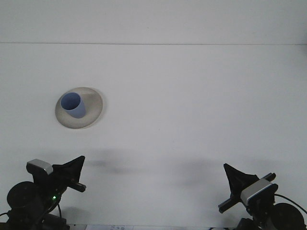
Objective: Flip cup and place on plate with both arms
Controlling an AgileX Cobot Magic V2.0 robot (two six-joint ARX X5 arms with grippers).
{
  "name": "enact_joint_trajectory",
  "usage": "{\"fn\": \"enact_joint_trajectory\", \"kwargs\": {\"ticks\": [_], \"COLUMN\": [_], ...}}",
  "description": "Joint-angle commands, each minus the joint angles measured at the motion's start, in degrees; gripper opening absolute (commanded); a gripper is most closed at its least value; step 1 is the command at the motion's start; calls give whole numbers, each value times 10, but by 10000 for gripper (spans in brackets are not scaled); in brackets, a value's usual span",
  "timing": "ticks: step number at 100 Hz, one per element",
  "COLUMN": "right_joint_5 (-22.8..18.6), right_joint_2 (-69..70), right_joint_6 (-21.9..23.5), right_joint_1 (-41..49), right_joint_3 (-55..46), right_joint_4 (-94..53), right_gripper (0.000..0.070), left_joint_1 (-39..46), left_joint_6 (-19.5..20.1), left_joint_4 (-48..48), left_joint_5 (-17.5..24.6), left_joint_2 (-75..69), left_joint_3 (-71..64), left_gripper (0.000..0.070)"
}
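A blue cup [73,105] stands upright, mouth up, on the left half of a round beige plate [92,111] at the table's left. My left gripper [76,166] rests low at the bottom left, well in front of the plate, its fingers together and holding nothing. My right gripper [231,173] sits at the bottom right, far from the cup, also shut and empty.
The white table [192,105] stretches from the arms to a far edge line near the top. Nothing else lies on it besides the plate and cup.
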Motion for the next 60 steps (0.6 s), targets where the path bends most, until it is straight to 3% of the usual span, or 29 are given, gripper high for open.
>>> {"fn": "enact_joint_trajectory", "kwargs": {"ticks": [1,6,12,20,35,44,60], "right_joint_5": [0,0,0,0,0,0,0], "right_joint_2": [0,0,0,0,0,0,0], "right_joint_6": [4,4,4,4,4,4,4], "right_joint_1": [5,5,5,5,5,5,5], "right_joint_3": [3,3,3,3,3,3,3], "right_joint_4": [5,5,5,5,6,6,6], "right_gripper": [5,5,5,5,5,5,5], "left_joint_1": [-2,2,11,27,66,92,129], "left_joint_6": [3,6,67,121,211,238,242], "left_joint_4": [8,10,17,54,165,221,255], "left_joint_5": [0,-9,-23,-45,-142,-179,-181], "left_joint_2": [-1,-2,-15,-32,-77,-103,-129], "left_joint_3": [6,6,2,-22,-125,-195,-277], "left_gripper": [13,14,15,15,15,15,15]}}
